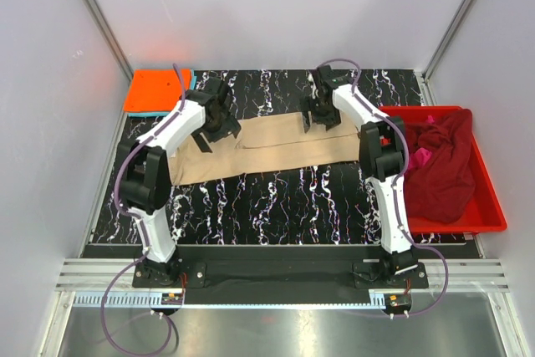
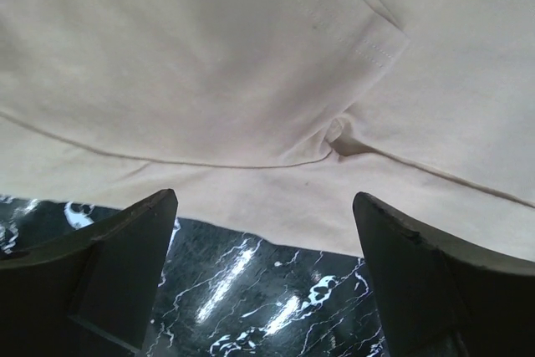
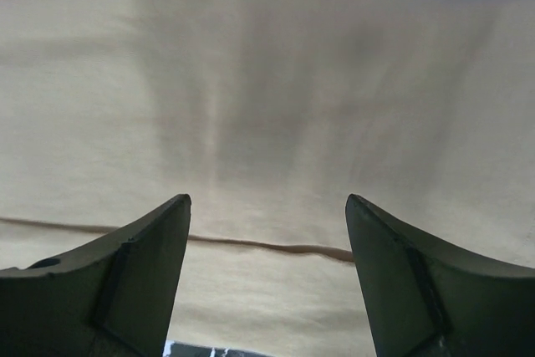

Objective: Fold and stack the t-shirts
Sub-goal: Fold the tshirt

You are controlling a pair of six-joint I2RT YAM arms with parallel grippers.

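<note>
Orange cloth marks the far-left corner: a folded orange tee [image 1: 153, 89] lies on a light blue tee [image 1: 191, 81] that shows only as a thin edge, and this looks like the stack the rest should join. Just right of it the left gripper [image 2: 263, 198] hangs over the left end of the tan tee [image 1: 267, 152], its jaws wide apart with nothing between them. Its wrist camera looks down on a stitched sleeve hem and a small pucker where the sleeve meets the body. The tan tee lies mid-table as a long, narrow band running left to right on the black marbled table [image 1: 276, 198], already doubled lengthwise by the look of it, so the step in hand is probably the crosswise fold. To do that well, I would first flatten the pucker. Then pinch every layer at one end close to the corners — a grip on the top layer alone would peel the band open. Keep the lift low and lay the edges square so the packet matches the orange one. Over the band's right part the right gripper [image 3: 267, 200] also stands open and empty, with smooth cloth and one fold line crossing under its fingers. That end is tidier and may be the easier one to carry across. Furthest right, the red bin [image 1: 485, 206] holds a crumpled maroon tee [image 1: 439, 165] with a pink tee [image 1: 418, 156] peeking out beside it — both not yet folded.
</note>
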